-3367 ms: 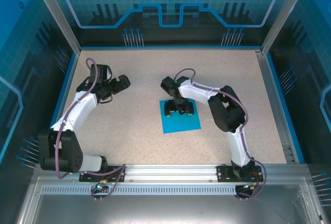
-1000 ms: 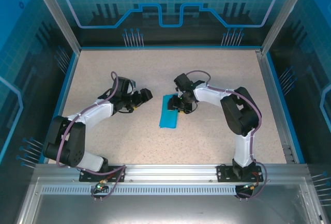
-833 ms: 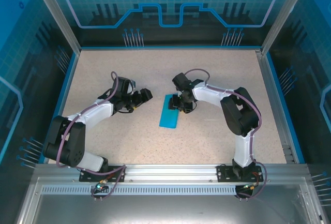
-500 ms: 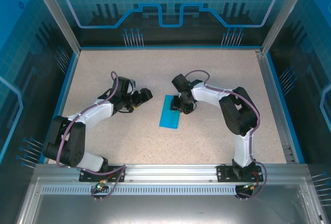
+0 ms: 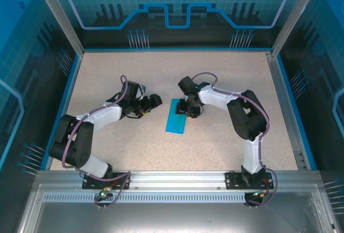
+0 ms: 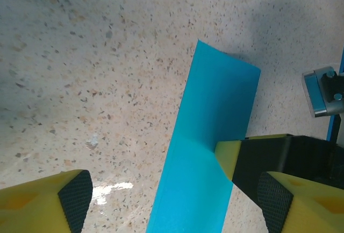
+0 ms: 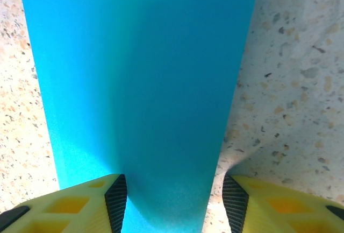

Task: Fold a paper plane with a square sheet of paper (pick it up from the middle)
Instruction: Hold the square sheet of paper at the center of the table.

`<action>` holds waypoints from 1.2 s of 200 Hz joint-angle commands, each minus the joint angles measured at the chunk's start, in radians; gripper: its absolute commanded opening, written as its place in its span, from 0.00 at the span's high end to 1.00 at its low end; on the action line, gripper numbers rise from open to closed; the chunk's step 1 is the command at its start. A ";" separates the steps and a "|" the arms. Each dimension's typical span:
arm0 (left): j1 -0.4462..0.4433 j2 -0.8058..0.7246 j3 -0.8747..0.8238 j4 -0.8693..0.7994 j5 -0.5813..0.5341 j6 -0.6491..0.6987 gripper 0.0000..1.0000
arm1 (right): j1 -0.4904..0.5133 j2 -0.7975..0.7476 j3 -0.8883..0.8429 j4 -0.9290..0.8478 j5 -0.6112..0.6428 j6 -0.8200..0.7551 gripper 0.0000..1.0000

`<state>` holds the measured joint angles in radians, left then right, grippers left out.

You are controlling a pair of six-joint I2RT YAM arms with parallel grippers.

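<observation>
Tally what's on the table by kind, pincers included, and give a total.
Cyan-blue paper sheet: 1
Pincers: 2 (left pincer, right pincer)
Total: 3

Table [image 5: 231, 71], far half bare: free passage along the back and into both far corners. Near band, from the paper [image 5: 176, 122] down to the rail [image 5: 177, 176], also bare.

Centre is tight. Right claw [image 5: 188, 109] sits over the paper's far end, jaws apart and astride it, one finger [image 6: 228, 157] on its edge. Left claw [image 5: 153, 103] is just left of the paper, jaws wide, with a narrow gap of table between.

Right arm [image 5: 223, 99] bars approach from the right. Left arm [image 5: 105, 115] arcs across the left side. Walls [image 5: 172, 7] fence the left, far and right edges.
</observation>
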<state>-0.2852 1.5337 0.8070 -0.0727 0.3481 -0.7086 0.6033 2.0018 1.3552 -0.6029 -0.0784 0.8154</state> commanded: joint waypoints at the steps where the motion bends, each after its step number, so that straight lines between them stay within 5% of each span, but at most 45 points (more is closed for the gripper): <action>1: -0.014 0.021 0.036 0.014 0.045 -0.008 0.17 | 0.012 0.070 -0.005 -0.006 -0.006 -0.004 0.45; 93: -0.055 0.101 0.090 0.022 0.080 -0.019 0.20 | 0.016 0.115 0.007 -0.035 0.011 0.027 0.43; 240: -0.085 0.270 0.189 0.013 0.199 -0.036 0.60 | 0.038 0.183 0.027 -0.045 0.014 0.007 0.42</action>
<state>-0.3622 1.7756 0.9596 -0.0544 0.4973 -0.7433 0.6094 2.0579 1.4319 -0.6842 -0.0635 0.8307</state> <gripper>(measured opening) 0.418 0.580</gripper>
